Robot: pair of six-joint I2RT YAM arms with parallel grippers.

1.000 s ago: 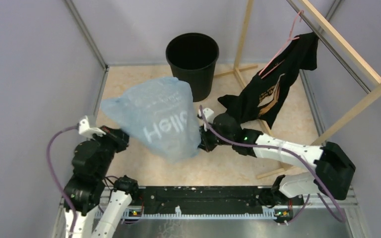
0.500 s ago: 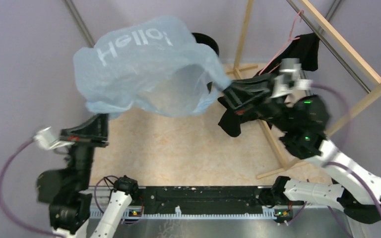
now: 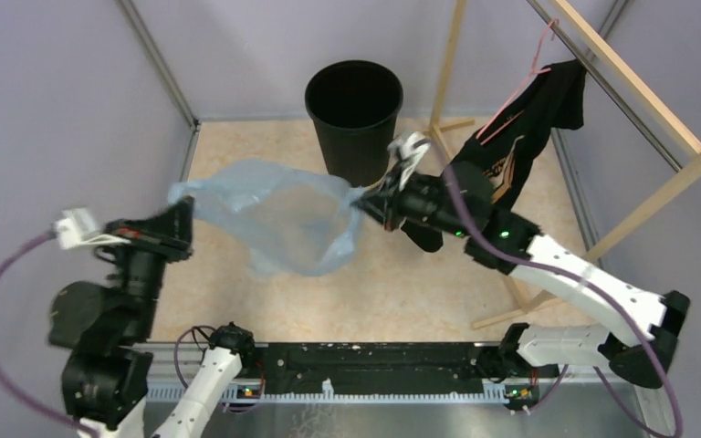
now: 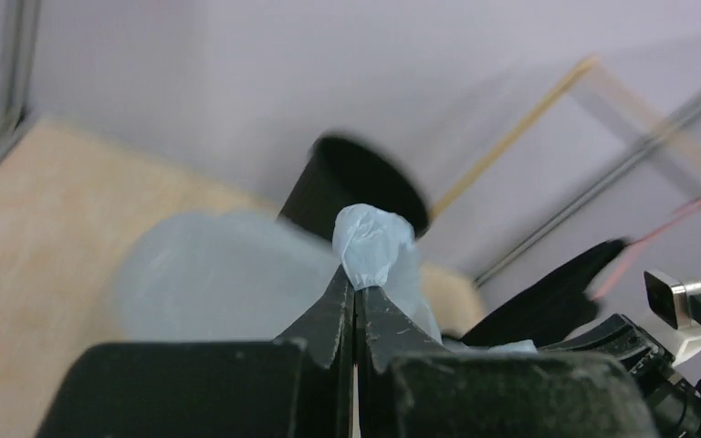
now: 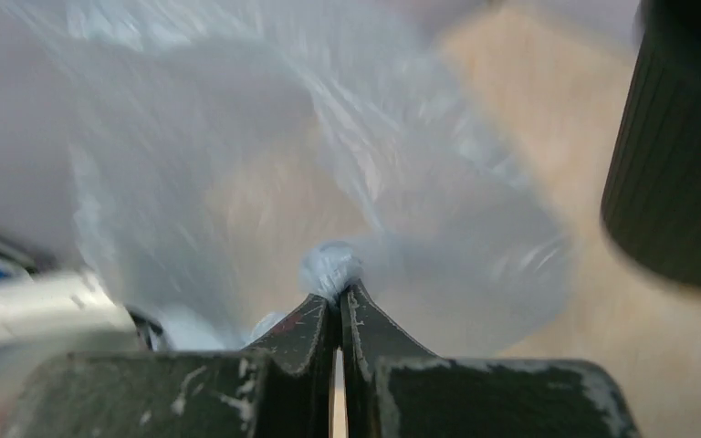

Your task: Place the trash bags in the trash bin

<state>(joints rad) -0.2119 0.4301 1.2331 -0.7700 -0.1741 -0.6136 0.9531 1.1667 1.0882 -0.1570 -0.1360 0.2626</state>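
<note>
A pale blue translucent trash bag (image 3: 283, 214) hangs stretched between my two grippers above the floor. My left gripper (image 3: 185, 203) is shut on its left edge; the pinched plastic (image 4: 370, 246) bunches at the tips (image 4: 356, 287). My right gripper (image 3: 365, 199) is shut on its right edge, with a knot of plastic (image 5: 330, 267) at the tips (image 5: 340, 294). The black round trash bin (image 3: 354, 114) stands upright and open behind the bag, near the back wall. It also shows in the left wrist view (image 4: 351, 187) and the right wrist view (image 5: 680, 155).
A wooden rack (image 3: 593, 100) stands at the right, with a black T-shirt (image 3: 511, 151) on a pink hanger (image 3: 522, 78). Grey walls enclose the left, back and right sides. The floor (image 3: 420, 283) is beige.
The bag was swung high half a second ago; now it has come down and hangs lower, spread between both grippers in front of the bin. The right arm dropped and moved left.
</note>
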